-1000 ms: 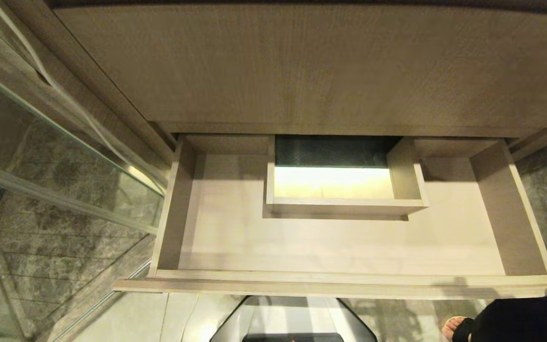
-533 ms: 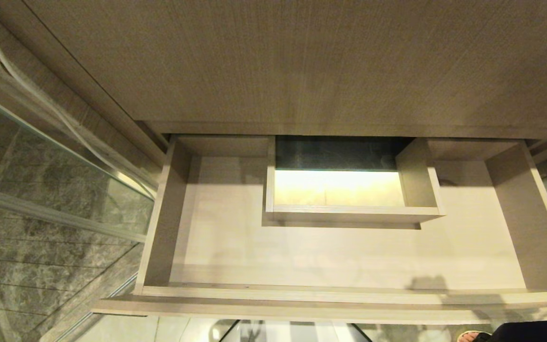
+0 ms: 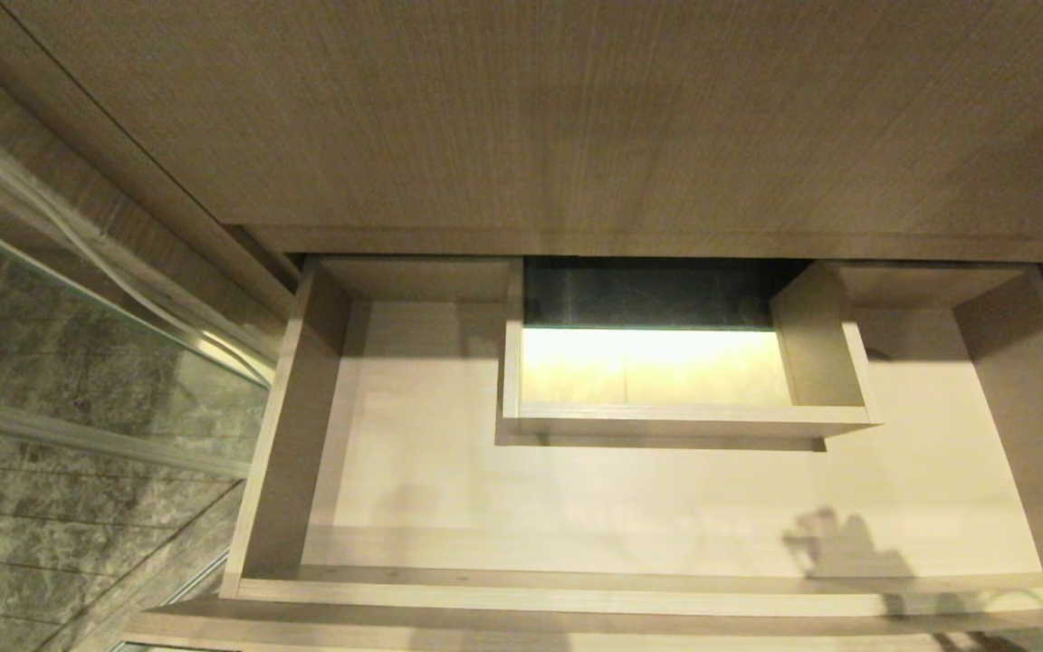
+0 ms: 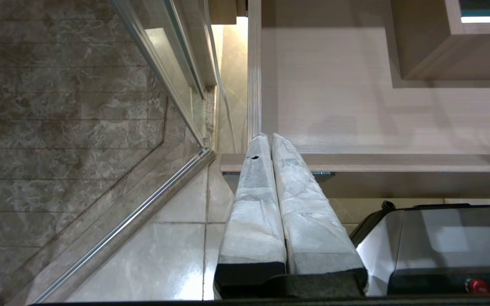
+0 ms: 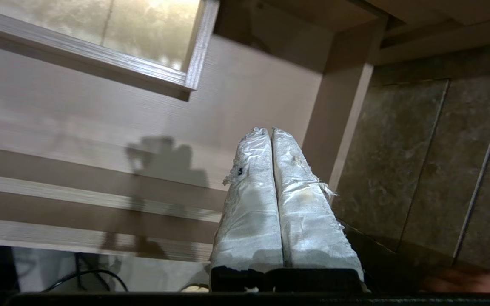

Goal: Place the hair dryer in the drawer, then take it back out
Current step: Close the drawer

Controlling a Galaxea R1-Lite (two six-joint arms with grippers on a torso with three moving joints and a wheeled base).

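Observation:
The drawer [image 3: 286, 435] stands pulled out under the wood-grain vanity front, wide and shallow, with a boxed rectangular cut-out [image 3: 684, 421] in its middle; nothing lies on its floor. The hair dryer is out of view. Neither arm shows in the head view. My left gripper [image 4: 267, 137] is shut and holds nothing; it sits near the drawer's [image 4: 355, 161] left front corner. My right gripper [image 5: 267, 131] is shut and empty too, over the drawer's [image 5: 100, 110] right front part, and it casts a shadow on the drawer floor.
A glass shower partition [image 3: 78, 362] with a metal rail runs along the left, over dark marble tiles. Dark marble tiling [image 5: 432, 161] stands beyond the drawer's right wall. The robot's base [image 4: 440, 242] sits on pale floor tiles below the drawer front.
The whole head view has shifted: the drawer looms larger and lower in the picture, and the robot base and the person's foot at the lower edge have dropped out. The right gripper's shadow now falls on the drawer floor.

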